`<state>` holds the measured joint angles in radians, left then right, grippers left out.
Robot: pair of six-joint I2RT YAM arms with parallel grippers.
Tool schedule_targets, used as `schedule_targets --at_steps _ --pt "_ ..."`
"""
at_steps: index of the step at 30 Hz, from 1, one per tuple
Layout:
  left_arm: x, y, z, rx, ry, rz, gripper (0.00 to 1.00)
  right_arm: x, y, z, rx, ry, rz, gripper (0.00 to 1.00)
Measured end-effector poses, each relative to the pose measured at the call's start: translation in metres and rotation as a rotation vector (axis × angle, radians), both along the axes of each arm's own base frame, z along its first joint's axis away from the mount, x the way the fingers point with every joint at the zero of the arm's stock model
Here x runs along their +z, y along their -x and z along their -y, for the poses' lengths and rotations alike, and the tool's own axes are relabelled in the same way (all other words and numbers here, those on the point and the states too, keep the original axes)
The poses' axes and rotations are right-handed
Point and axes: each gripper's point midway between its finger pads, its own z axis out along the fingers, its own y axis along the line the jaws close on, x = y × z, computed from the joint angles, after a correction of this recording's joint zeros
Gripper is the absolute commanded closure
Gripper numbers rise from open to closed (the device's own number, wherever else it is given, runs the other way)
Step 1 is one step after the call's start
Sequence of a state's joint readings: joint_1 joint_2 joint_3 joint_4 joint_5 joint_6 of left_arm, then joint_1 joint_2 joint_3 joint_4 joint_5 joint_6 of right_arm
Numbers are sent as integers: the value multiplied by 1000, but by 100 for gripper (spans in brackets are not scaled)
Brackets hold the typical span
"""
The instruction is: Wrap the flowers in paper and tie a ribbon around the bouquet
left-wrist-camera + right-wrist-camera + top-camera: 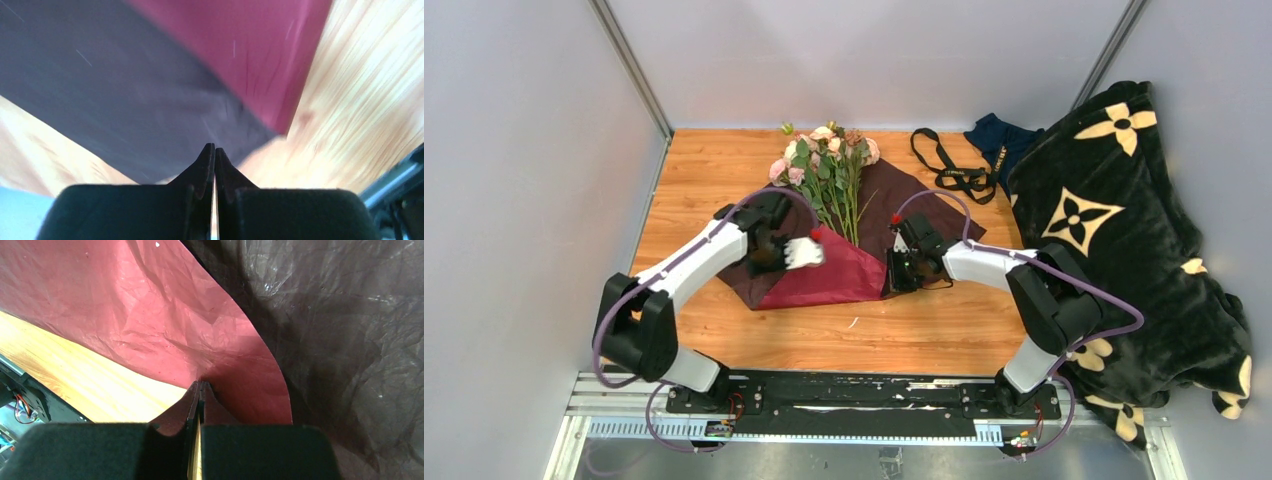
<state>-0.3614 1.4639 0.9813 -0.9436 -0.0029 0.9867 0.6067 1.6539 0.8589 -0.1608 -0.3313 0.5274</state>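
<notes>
The flowers (829, 165), pink and cream roses with long green stems, lie on the dark red paper (894, 195) at the back of the table. The paper's near part is folded up, its brighter red side (824, 275) showing. My right gripper (900, 268) is at the fold's right edge. In the right wrist view the right gripper (200, 384) is shut on the paper (150, 315), which creases outward from the tips. My left gripper (769, 262) is at the paper's left side. It (215, 147) is shut, nothing seen between the tips, over the blurred paper (150, 90). The black ribbon (954, 168) lies loose, back right.
A black blanket with cream flower motifs (1114, 220) is heaped along the right side, with a dark navy cloth (999, 140) behind it. Grey walls enclose the wooden table (924, 330). The arms' mounting rail (844, 395) runs along the near edge.
</notes>
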Motion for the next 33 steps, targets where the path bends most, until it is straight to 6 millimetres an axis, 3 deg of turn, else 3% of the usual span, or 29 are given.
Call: schedule_targets --at_steps 2,4,6,8,11,14,19,26,29,33 --pt "33 -13 58 -87 122 89 92 0 0 0 -1 0 -1 100" --pt "56 -10 118 -169 261 128 90 0 0 1 -2 1 -2 100" --pt "61 -4 162 -203 366 112 89 0 0 1 -5 2 -3 100" --pt "50 -12 183 -170 402 97 87 0 0 1 -10 5 -4 100" --pt "11 -32 193 -89 386 88 86 1 0 4 -23 14 -3 100" --pt "-23 -38 189 -31 346 71 87 2 2 10 -55 27 -2 100" --pt "-38 -42 190 -14 329 65 88 4 1 29 -141 48 5 100" --pt "-40 -45 190 -19 322 77 87 4 3 95 -387 81 4 98" --pt "-40 -45 191 -20 324 76 87 2 15 118 -460 114 -14 79" --pt "-40 -45 193 -18 335 73 86 20 22 114 -465 100 29 42"
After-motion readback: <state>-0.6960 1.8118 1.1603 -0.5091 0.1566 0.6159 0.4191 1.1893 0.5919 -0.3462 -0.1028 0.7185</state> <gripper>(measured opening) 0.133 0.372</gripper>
